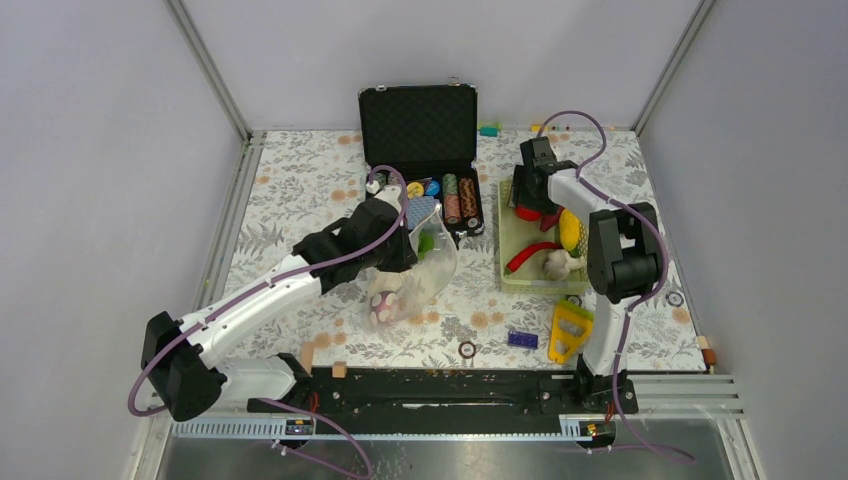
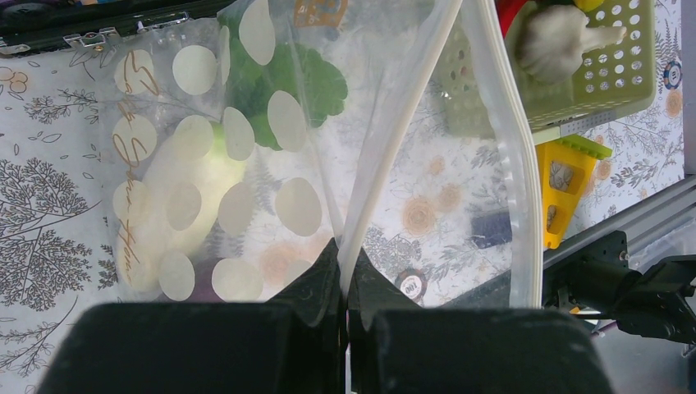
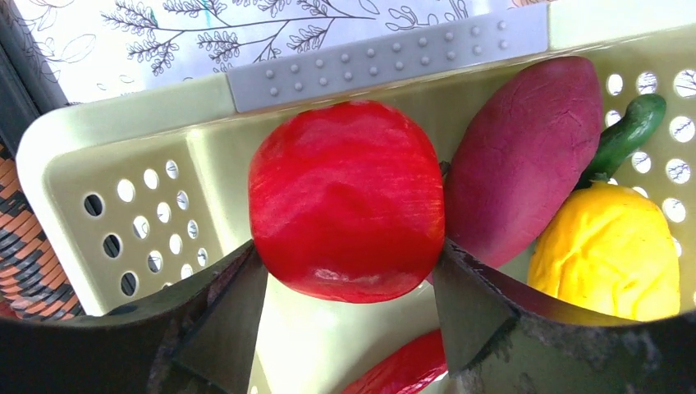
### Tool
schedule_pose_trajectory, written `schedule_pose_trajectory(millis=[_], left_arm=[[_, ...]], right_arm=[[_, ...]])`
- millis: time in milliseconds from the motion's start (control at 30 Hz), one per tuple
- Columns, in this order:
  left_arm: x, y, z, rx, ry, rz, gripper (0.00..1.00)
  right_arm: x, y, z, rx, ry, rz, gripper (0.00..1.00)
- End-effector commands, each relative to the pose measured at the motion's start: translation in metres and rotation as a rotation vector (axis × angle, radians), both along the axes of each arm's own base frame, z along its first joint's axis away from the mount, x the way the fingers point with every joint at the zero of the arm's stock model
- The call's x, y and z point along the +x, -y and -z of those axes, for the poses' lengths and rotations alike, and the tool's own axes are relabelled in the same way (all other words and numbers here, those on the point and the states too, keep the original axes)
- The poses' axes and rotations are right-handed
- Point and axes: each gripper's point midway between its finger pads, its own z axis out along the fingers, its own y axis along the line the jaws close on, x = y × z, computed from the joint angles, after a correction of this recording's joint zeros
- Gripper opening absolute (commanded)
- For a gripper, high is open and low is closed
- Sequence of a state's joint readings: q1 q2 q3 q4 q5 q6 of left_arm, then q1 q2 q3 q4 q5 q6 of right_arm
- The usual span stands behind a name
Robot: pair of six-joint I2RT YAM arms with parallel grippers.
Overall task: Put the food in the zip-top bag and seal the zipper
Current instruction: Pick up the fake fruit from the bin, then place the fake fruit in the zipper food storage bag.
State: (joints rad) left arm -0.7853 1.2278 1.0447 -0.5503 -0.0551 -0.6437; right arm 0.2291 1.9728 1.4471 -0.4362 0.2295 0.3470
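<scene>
**Clear pouch pinched at left, red piece gripped at right**

Clear and soft, the zip-top bag (image 1: 428,272) hangs left of centre over the flowered tabletop (image 1: 300,180). The left end effector (image 2: 345,283) is pressed together on one edge of its mouth. The zipper (image 2: 384,172) runs up from that pinch as a pale strip, and the mouth stands apart. A white long piece (image 2: 185,193) and a green leafy piece (image 2: 316,82) show through the spotted film. In the top view something purple (image 1: 382,310) sits at the bag's low end.

Behind the bag an open black case (image 1: 420,125) holds striped poker chips (image 1: 458,200), close to the left arm's wrist.

Further right stands the pale green basket (image 3: 123,205). The right end effector (image 3: 346,267) reaches into its far end, fingers (image 3: 234,304) set against both sides of the red round piece (image 3: 345,189), which rests in the basket. A purple piece (image 3: 525,156) crowds the right finger, touching the red one. A yellow piece (image 3: 607,254) lies just beside it, and a red chili (image 3: 402,369) lies below. A white bulb (image 1: 560,263) lies nearer the bases.

Near the rail lie a small blue block (image 1: 522,339) and a yellow toy (image 1: 570,330).
</scene>
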Motion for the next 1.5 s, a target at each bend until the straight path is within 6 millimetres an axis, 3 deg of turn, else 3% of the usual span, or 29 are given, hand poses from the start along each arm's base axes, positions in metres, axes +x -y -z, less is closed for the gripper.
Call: schedule_pose_trajectory(millis=[0,233,400,567,733,867,967,1100,1367,1467], left_arm=[[0.006,0.006,-0.014,-0.040,0.043,0.013,0.00],[0.007,0.004,-0.015,-0.034,0.050,0.010,0.00],[0.007,0.004,-0.015,-0.025,0.049,0.014,0.00],[0.006,0.005,-0.016,-0.028,0.047,0.021,0.00],[0.006,0.004,-0.017,-0.028,0.051,0.024,0.00],[0.005,0.005,-0.016,-0.029,0.047,0.027,0.00],[0.004,0.004,-0.016,-0.030,0.048,0.027,0.00],[0.004,0.003,-0.019,-0.037,0.055,0.023,0.00],[0.001,0.002,-0.021,-0.045,0.058,0.027,0.00],[0.002,0.002,-0.021,-0.048,0.058,0.019,0.00]], right_arm=[[0.001,0.006,-0.026,-0.028,0.044,0.028,0.68],[-0.024,0.021,-0.072,-0.046,0.145,0.057,0.63],[-0.051,0.010,-0.121,0.076,0.294,0.001,0.62],[-0.084,-0.033,-0.164,0.329,0.416,-0.168,0.59],[-0.137,-0.115,-0.227,0.657,0.559,-0.568,0.58],[-0.190,-0.174,-0.253,0.745,0.578,-0.877,0.59],[-0.215,-0.204,-0.255,0.790,0.539,-0.995,0.59],[-0.227,-0.227,-0.242,0.786,0.475,-1.042,0.61],[-0.223,-0.224,-0.202,0.654,0.382,-0.990,0.73],[-0.223,-0.222,-0.198,0.642,0.369,-0.985,0.93]])
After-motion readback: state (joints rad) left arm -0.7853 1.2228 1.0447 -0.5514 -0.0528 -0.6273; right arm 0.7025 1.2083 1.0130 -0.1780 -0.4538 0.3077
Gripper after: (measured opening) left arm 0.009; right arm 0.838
